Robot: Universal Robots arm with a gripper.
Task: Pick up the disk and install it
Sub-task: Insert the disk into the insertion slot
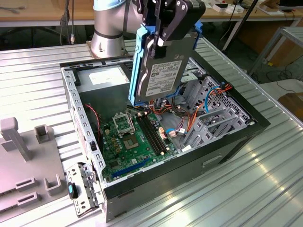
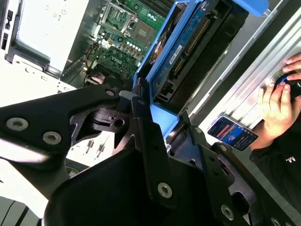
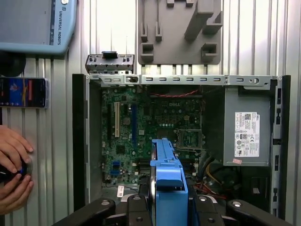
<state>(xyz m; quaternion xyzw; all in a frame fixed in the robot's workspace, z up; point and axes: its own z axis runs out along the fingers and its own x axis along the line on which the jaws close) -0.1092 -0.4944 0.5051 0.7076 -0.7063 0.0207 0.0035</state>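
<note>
Blue plastic rails ran along the sides of the disk (image 1: 163, 71), which hung in the air over the open computer case (image 1: 180, 177). It was stood almost on end, with its white label facing the exterior view and its lower end above the cables and memory slots near the middle of the case. The gripper (image 1: 160, 40) had its jaws clamped on the upper end of the disk, one black finger lying across the labelled face and the other behind it. In the second wrist view the gripper (image 2: 164, 123) pinched the blue rail, with the disk (image 2: 188, 52) slanting away from it towards the green motherboard (image 2: 127, 42). In the first wrist view the disk (image 3: 167, 172) appeared edge-on as a blue strip over the motherboard (image 3: 136, 132). The case lay on its side with its panel off, on a ribbed metal table (image 1: 265, 179), just in front of the arm's base (image 1: 109, 33). Inside it, the grey power-supply box (image 1: 102, 78) sat in the corner nearest the base, and a grey drive cage (image 1: 210, 120) stood along the wall at the exterior view's right. A grey fixture plate (image 1: 23, 165) lay on the table beside the case at the exterior view's left. A person's hands (image 3: 14, 174) rested on the table beside the case, near a lit phone (image 3: 23, 92).
</note>
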